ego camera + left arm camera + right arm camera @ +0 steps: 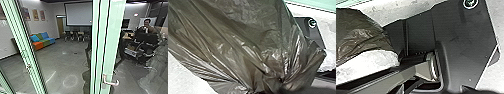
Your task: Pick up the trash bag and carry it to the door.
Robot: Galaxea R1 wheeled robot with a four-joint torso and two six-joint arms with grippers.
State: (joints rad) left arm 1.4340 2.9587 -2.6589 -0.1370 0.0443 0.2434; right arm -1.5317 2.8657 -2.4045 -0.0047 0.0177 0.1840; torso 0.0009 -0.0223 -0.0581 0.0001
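The trash bag (243, 37), dark, thin and shiny, looms large in the left wrist view, its folds drawn together into a gathered neck. My left gripper (279, 86) is shut on that gathered part. Part of the same dark bag (358, 40) shows in the right wrist view, beside the robot's base plate and jointed bar. In the head view, the door (108, 45) has a pale green frame and a metal lever handle, close in front of the robot.
Another pale green frame post (25, 55) slants down at the left. Beyond the glass are a colourful sofa (41, 41), tables with chairs (75, 36) and a projection screen (78, 13). A person (147, 27) is at the right, behind dark equipment (145, 41).
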